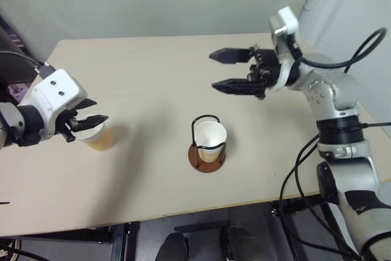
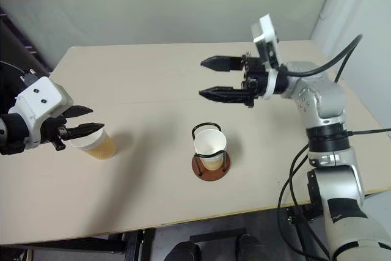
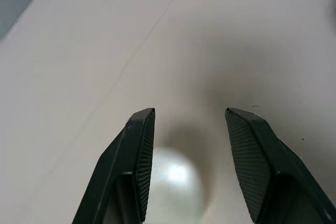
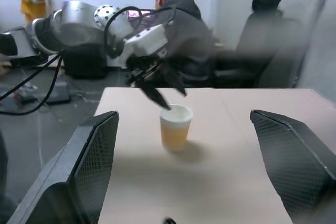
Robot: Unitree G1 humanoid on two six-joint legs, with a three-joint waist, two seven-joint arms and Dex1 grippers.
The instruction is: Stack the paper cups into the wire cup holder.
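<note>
One paper cup [image 1: 99, 139] stands upright on the table at the left, white inside and tan outside. My left gripper [image 1: 101, 110] hovers just over its rim, fingers apart and holding nothing; the left wrist view shows the cup's white inside [image 3: 176, 182] below the two fingers [image 3: 142, 145]. Another paper cup [image 1: 211, 136] sits inside the wire cup holder [image 1: 201, 164], upright between the black loops. My right gripper [image 1: 212, 70] hangs open and empty above the table, beyond the holder, pointing left.
The beige table [image 1: 153, 71] has its front edge close below the holder. In the right wrist view a person [image 4: 178, 9] sits beyond the table's left end, next to an office chair [image 4: 268, 19] and other equipment.
</note>
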